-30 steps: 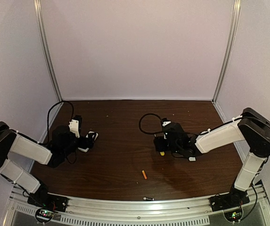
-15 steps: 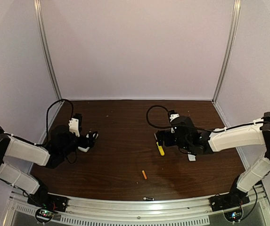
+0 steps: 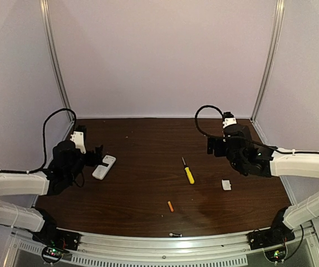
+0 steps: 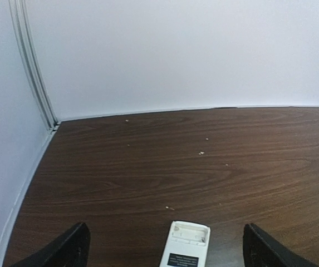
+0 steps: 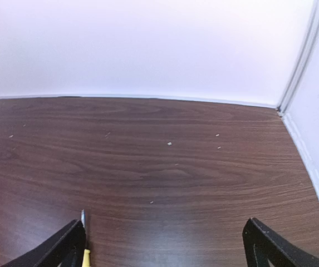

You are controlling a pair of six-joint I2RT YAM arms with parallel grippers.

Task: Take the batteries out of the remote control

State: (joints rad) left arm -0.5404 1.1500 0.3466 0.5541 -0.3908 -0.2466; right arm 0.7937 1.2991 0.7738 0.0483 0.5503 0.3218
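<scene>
The white remote control (image 3: 104,166) lies flat on the dark wooden table at the left. In the left wrist view it (image 4: 185,245) shows its back with the battery bay uncovered and no cell visible in it. My left gripper (image 3: 94,156) is open and empty, just left of the remote, which lies between the spread fingers without touching them (image 4: 163,257). One orange battery (image 3: 170,206) lies alone near the front middle. A small dark slim piece (image 3: 175,235) lies on the front rail. My right gripper (image 3: 215,146) is open and empty at the back right (image 5: 167,253).
A yellow-handled screwdriver (image 3: 188,171) lies mid-table; its tip (image 5: 83,217) shows by my right gripper's left finger. A small white squarish cover piece (image 3: 226,184) lies at the right. Pale walls with metal corner posts (image 3: 57,67) close in the table.
The right gripper let go of the screwdriver, which now lies on the table, and drew back to the right rear. The left gripper pulled back left off the remote.
</scene>
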